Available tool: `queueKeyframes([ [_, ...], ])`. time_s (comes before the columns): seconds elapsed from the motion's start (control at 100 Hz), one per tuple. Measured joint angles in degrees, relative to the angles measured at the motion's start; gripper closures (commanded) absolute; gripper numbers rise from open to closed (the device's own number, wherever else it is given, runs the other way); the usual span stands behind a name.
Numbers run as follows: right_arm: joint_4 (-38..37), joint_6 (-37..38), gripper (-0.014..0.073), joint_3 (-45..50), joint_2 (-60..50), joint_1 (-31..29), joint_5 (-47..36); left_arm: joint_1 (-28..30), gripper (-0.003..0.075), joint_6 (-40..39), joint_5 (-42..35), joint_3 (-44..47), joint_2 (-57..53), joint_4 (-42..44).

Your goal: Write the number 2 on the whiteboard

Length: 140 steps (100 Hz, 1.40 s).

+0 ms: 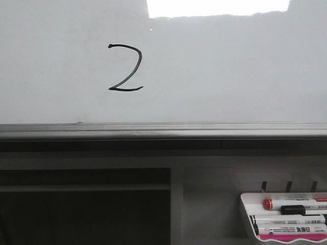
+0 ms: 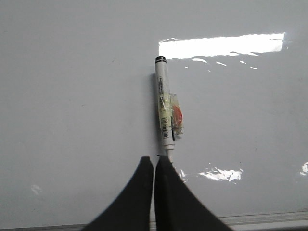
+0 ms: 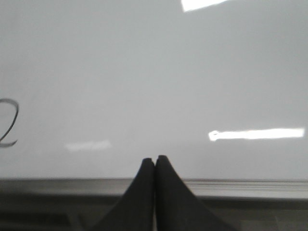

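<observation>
- Filling most of the front view, the whiteboard [image 1: 230, 71] is a glossy pale grey-white sheet with a grey metal frame edge [image 1: 163, 130] along its lower side.
- On the whiteboard, the number 2 [image 1: 125, 68] stands finished in thin black line, with a curved top and a flat base stroke; it lies left of the board's middle and above the frame edge.
- A bright light patch [image 1: 218, 7] reflects at the whiteboard's upper edge, to the right of the number 2 and well apart from it.
- Below the frame edge, off to the right, a small white marker tray [image 1: 246, 214] holds several markers lying on their sides, one with a red cap [image 1: 267, 203] and one with a black cap [image 1: 293, 209].
- The left gripper [image 2: 154, 161] has its dark fingers [image 2: 139, 192] pressed together with only a hairline gap; whether they pinch anything cannot be told.
- A white marker [image 2: 164, 110] with a black end and a strip of clear tape around its middle lies against the whiteboard, its lower end just at the left fingertips.
- The right gripper [image 3: 154, 160] shows its fingers [image 3: 171, 197] closed against each other, holding nothing visible, in front of the frame edge [image 3: 250, 185].
- From the right wrist view, part of the number 2 [image 3: 9, 124] shows blurred at the picture's border, well apart from the right fingers.
</observation>
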Motion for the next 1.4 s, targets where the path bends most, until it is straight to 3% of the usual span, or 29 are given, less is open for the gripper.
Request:
queueKeyframes([
  [0.11,3.32,0.13,0.066,1.09,-4.15,-5.95,-1.89,0.0,0.074,0.0,0.0,0.0,0.0,0.0],
  [0.2,2.59,-0.28,0.066,1.09,-6.6,-7.33,-0.57,0.0,0.074,0.0,0.0,0.0,0.0,0.0],
  [0.4,-2.36,-0.54,0.066,1.09,-7.01,-7.32,2.42,0.0,0.074,0.0,0.09,0.0,0.0,0.0],
  [0.72,-2.97,-0.76,0.066,1.09,-7.01,-7.32,2.47,0.0,0.074,0.0,0.09,0.0,0.0,0.0],
  [0.94,6.93,-9.47,0.066,1.09,-7.01,-7.32,2.68,0.0,0.074,0.0,0.09,0.0,0.0,0.0],
  [1.401,8.3,-11.06,0.066,1.09,-7.01,-7.32,2.68,0.0,0.074,0.0,0.09,0.0,0.0,0.0],
])
